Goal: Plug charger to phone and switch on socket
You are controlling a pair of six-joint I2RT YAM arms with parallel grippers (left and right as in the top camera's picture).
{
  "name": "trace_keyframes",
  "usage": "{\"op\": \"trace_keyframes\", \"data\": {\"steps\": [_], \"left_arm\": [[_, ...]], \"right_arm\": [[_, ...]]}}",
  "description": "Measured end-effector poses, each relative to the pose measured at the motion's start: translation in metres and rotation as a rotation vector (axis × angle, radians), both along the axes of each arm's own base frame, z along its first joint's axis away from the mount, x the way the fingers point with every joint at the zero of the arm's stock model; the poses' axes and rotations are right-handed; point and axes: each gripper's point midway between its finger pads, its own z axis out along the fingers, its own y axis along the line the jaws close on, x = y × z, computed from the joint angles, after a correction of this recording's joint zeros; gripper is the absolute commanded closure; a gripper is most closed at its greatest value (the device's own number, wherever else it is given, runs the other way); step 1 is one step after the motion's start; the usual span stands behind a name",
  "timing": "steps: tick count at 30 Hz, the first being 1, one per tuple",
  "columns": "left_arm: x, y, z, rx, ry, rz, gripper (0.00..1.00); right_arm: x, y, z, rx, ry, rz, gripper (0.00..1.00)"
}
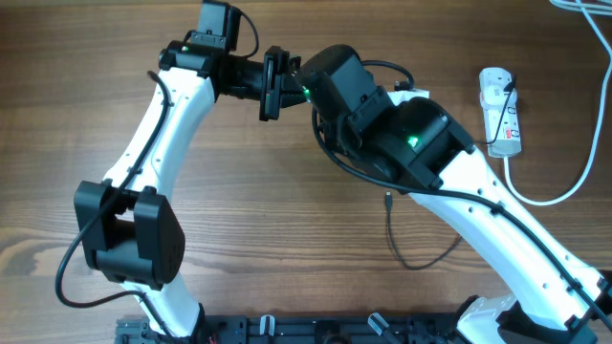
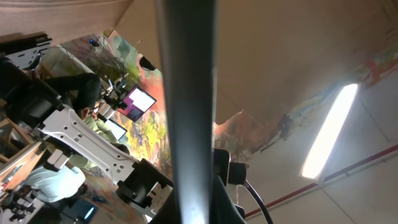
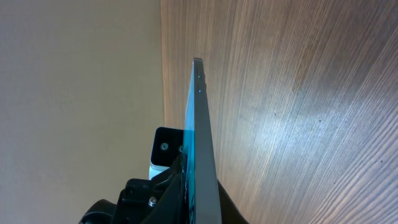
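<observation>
Overhead, phone [image 1: 271,103]: dark slab seen edge-on, held above the table; left gripper [image 1: 260,82] clamped on it.
Overhead, charger [image 1: 402,250]: thin black cable lying loose on the wood.
Left wrist, phone [image 2: 186,112]: blurred grey vertical bar.
Right wrist, phone [image 3: 202,143]: thin edge with a teal face, rising from the right gripper [image 3: 196,194]; whether that gripper is gripping it cannot be told.
</observation>
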Motion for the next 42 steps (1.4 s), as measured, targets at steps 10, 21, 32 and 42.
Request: {"op": "trace_keyframes", "data": {"steps": [10, 21, 32, 42], "left_arm": [[0.011, 0.0, -0.024, 0.141, -0.039, 0.065, 0.96], [0.049, 0.041, -0.058, 0.324, -0.311, 0.193, 0.96], [0.044, 0.068, -0.103, 0.587, -0.522, 0.108, 0.96], [0.041, 0.121, -0.149, 0.99, -0.497, 0.066, 0.96]], "right_arm": [[0.009, -0.003, 0.012, -0.148, -0.095, 0.108, 0.0], [-0.019, -0.097, 0.055, -0.792, -0.172, 0.584, 0.0], [-0.055, -0.161, -0.085, -0.871, 0.387, 0.871, 0.0], [-0.076, -0.132, -0.219, -0.733, 0.44, 1.136, 0.01]]}}
